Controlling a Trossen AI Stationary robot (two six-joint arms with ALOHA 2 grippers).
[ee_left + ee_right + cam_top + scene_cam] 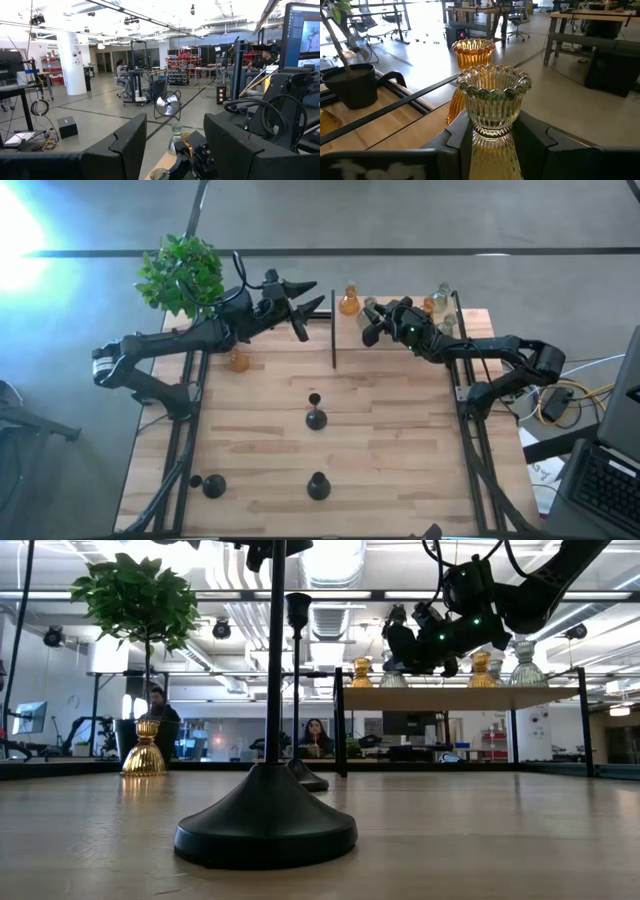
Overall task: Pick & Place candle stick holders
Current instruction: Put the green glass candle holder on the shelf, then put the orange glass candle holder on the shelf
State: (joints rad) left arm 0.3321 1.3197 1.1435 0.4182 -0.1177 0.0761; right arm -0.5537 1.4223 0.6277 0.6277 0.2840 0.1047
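pale butcher-block planks are making up the table point(400, 450), with a thin black divider point(333, 330) standing upright at its far middle and a leafy green potted plant point(181, 270) sitting at the far left corner. the right gripper point(372, 326) is reaching over the far right section, just right of the divider, and its fingers are clamping the waist of a pale clear-greenish ribbed glass holder with a beaded rim point(493, 97), the jaws standing partly apart around it. an amber-orange ribbed glass holder point(470, 62) is sitting just beyond it, close to the divider, and further amber and clear glass holders point(440, 305) are clustering along the far right edge. the left gripper point(305, 305) is hovering over the far edge just left of the divider, its jaws spread wide and gripping nothing. another small amber holder point(238, 361) is resting on the left part of the table, under the left arm. black holders with round bases and thin stems are standing apart on the near half: one in the middle point(316, 416), one toward the near edge point(319, 485) and one at the near left point(212, 485).
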